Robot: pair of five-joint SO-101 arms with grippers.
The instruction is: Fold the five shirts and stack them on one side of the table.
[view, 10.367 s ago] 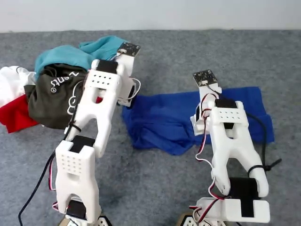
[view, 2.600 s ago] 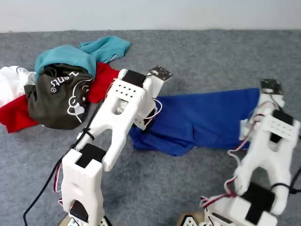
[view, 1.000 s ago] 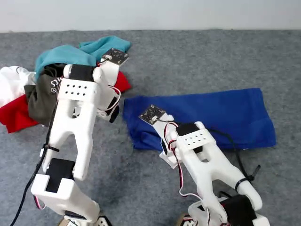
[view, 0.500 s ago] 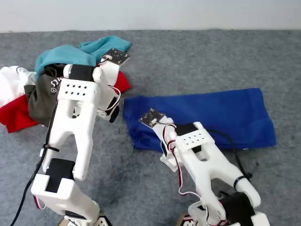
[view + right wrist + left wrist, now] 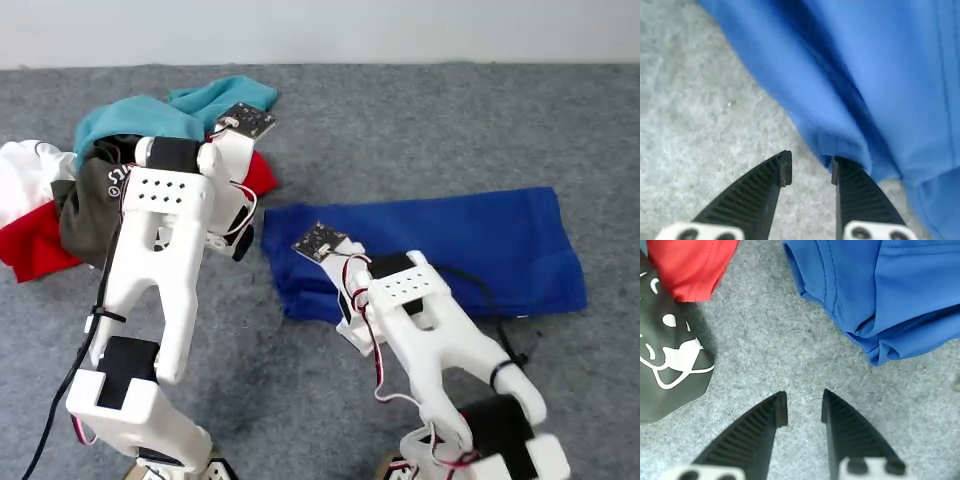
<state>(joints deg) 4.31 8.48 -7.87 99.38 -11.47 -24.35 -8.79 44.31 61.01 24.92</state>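
The right pincer is held apart and empty at the bunched near-left corner of the blue shirt — it has been brought there from the shirt's far right end. The left pincer, also apart, has been drawn back over bare worktop beside the heap of unfolded shirts. The blue shirt is now folded into a long strip, so a further fold seems due. Whether the hem is touched cannot be told — from above, that corner is covered by the right arm.
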